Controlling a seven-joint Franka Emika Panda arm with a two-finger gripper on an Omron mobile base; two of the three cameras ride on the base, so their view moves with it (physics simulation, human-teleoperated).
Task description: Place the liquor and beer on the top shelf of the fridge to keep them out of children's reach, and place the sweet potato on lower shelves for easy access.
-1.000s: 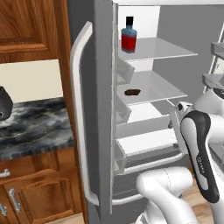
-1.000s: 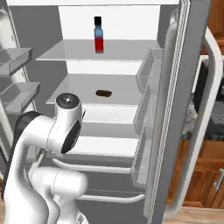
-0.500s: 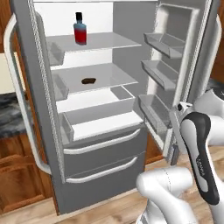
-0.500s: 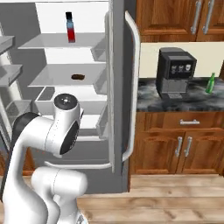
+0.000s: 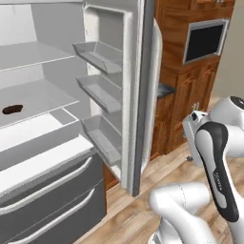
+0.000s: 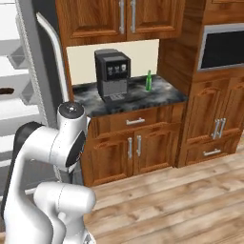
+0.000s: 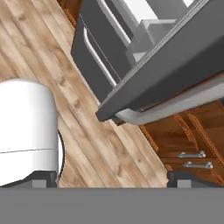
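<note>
From the left we see the fridge [image 5: 119, 95] open and the sweet potato [image 5: 13, 109] already shelved. From the right, the beer [image 6: 148, 81] waits on the worktop [image 6: 138, 97]; fetching it remains. Our claw [image 7: 113, 177] hangs wide, empty, above the floor [image 7: 57, 74].

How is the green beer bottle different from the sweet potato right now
The beer stands upright on the dark counter beside the coffee machine; the sweet potato lies flat on a shelf inside the fridge. The beer is slim, green and tall; the sweet potato is a low, dark brown lump.
</note>
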